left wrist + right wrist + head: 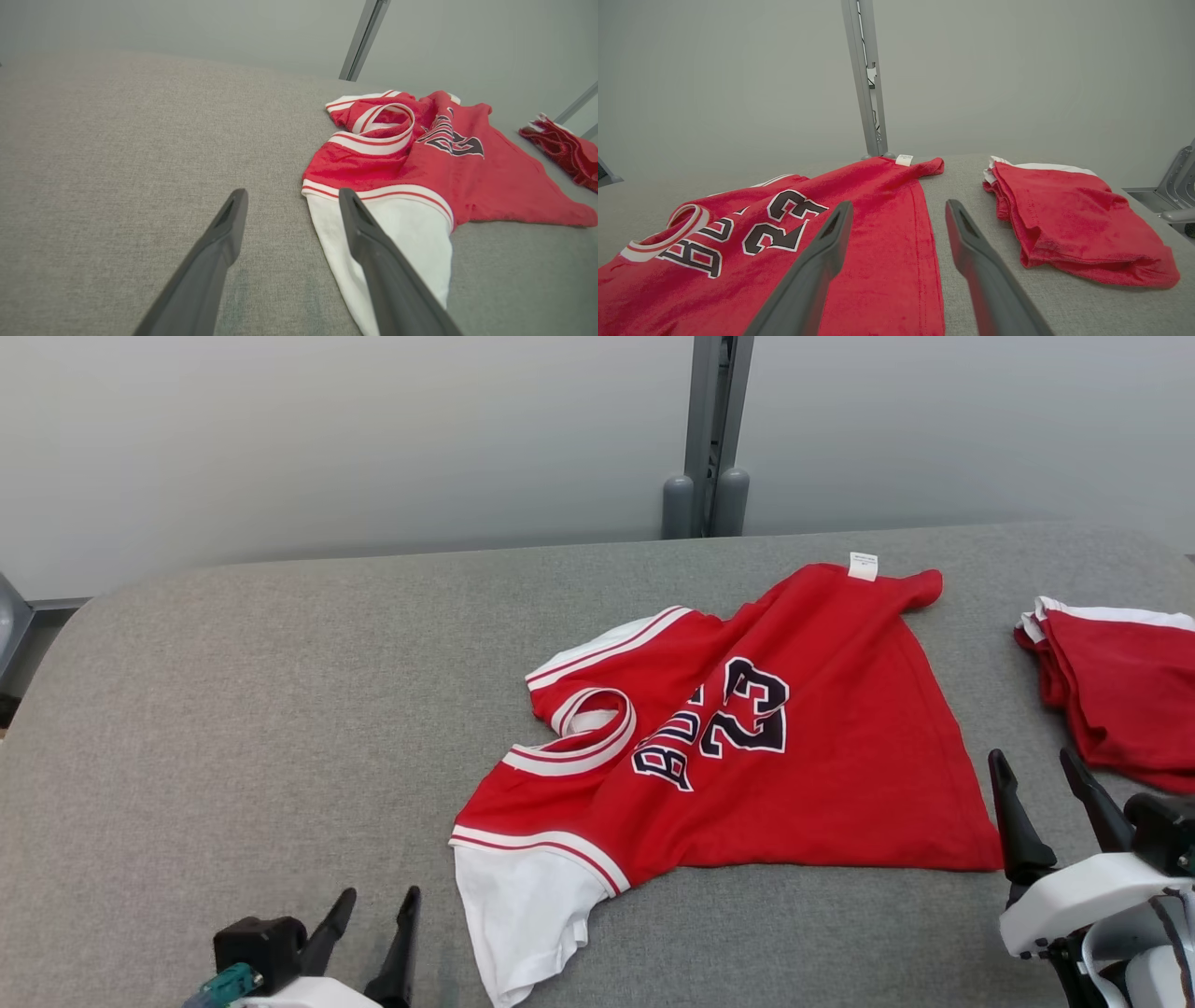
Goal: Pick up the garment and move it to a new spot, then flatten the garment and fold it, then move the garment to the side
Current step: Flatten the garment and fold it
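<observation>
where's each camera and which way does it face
Head view: on the head, looking forward and down at grey table and red jersey; left pincer, right pincer in bottom corners.
Left wrist view: low by the white sleeve, facing across the table; own fingers.
Right wrist view: low over the jersey's edge, facing the wall; own fingers.
Shared: both wrist views catch the folded red pile.
</observation>
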Available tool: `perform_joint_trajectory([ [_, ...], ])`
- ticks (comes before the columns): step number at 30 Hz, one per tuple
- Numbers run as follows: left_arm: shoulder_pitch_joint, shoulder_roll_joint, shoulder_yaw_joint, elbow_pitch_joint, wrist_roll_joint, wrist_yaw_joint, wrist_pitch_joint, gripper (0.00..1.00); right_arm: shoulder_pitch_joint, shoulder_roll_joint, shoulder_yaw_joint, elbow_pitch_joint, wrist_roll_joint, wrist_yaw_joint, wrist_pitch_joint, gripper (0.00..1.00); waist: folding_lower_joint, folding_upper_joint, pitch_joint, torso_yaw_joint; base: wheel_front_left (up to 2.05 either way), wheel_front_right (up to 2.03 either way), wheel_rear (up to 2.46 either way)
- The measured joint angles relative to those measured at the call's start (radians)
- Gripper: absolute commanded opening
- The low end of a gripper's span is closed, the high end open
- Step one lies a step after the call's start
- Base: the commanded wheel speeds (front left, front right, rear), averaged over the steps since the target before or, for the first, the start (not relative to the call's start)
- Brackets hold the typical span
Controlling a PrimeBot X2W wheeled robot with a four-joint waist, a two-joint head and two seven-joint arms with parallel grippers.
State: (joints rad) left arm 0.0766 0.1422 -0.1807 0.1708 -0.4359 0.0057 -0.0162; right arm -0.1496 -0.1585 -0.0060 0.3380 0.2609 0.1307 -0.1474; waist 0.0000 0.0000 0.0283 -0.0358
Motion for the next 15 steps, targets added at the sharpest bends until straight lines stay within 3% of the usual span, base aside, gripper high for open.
perform_joint_trajectory([
  [5,0.002,0.0,-0.046,0.035,-0.029,-0.028,0.121,1.0,-0.017,-0.024,-0.016,0.061,0.014,0.0,0.066,1.0,0.0,0.0,0.011,0.002,0.0,0.0,0.0],
  [15,0.001,-0.027,-0.102,0.068,-0.069,-0.049,0.229,1.0,-0.062,-0.028,-0.026,0.221,0.046,0.0,0.216,1.0,0.0,0.0,0.04,0.018,0.0,0.0,0.0],
])
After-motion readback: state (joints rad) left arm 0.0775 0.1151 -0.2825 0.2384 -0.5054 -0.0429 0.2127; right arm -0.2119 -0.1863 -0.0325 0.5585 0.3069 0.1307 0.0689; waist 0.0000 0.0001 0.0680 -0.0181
